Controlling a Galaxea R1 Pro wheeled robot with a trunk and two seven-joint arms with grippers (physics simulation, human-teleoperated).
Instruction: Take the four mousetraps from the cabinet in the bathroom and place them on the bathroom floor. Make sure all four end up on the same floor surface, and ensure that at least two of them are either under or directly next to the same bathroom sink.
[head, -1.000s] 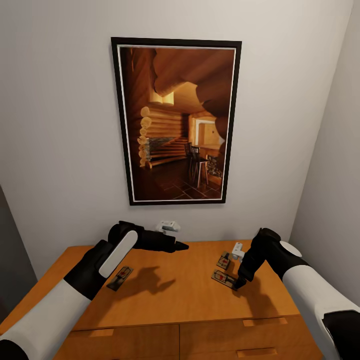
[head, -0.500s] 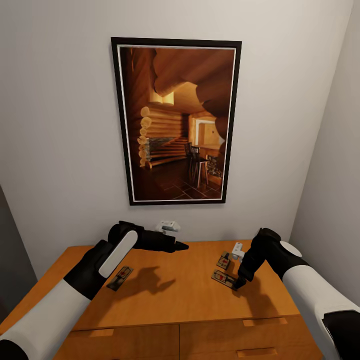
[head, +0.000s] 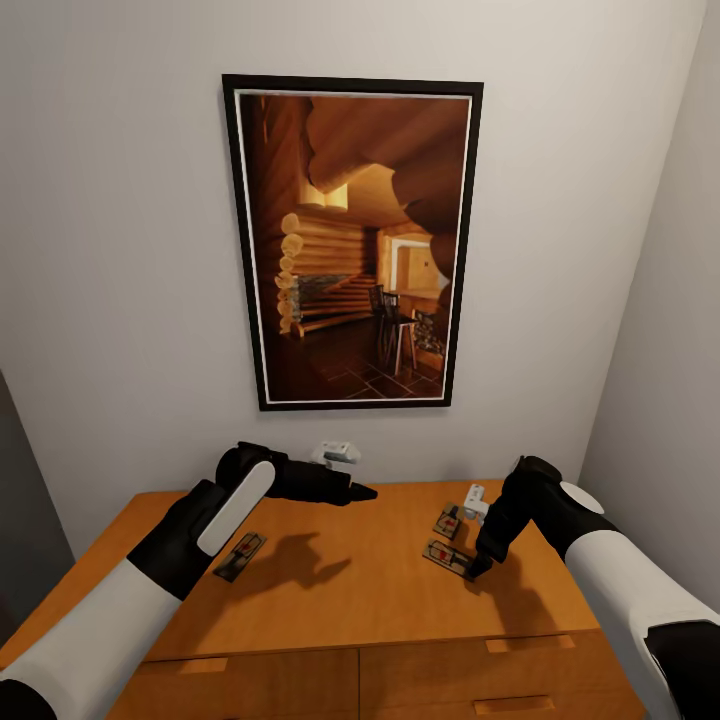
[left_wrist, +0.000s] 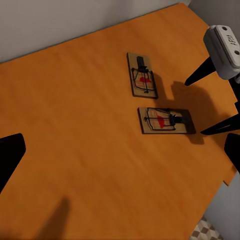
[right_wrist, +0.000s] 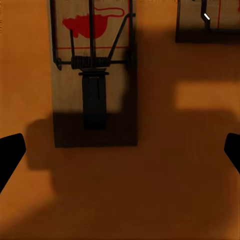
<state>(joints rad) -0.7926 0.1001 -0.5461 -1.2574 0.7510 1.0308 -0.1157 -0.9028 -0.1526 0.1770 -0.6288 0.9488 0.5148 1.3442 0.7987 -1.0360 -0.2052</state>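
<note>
A: On the cabinet (head: 350, 590)?
B: Three mousetraps visible on the orange-brown tabletop, all flat. One mousetrap (head: 239, 556) toward the cabinet's left side, beside the left forearm. Two more toward the cabinet's right end: a nearer mousetrap (head: 447, 557) about midway between the wall and the front edge and a farther mousetrap (head: 447, 521) closer to the wall, near each other but apart.

A: Right claw (head: 481, 562)?
B: Pointing down at the cabinet top, just beside the nearer mousetrap's right end. Spread wide in the right wrist view, both black fingertips (right_wrist: 10, 157) at the outer edges, the mousetrap's near end reaching between them. Gripping nothing. Trap's spring and red print (right_wrist: 94, 75) just beyond the tips.

A: Left claw (head: 355, 491)?
B: Held level above the cabinet's middle, tips aimed toward the right end. Both dark fingertips (left_wrist: 9, 156) visible in the left wrist view, spread wide apart. Nothing seen in its grip.

A: Above the cabinet?
B: A black-framed picture (head: 352, 240) of a log interior on the white wall, the left wrist's small white camera beneath it
</note>
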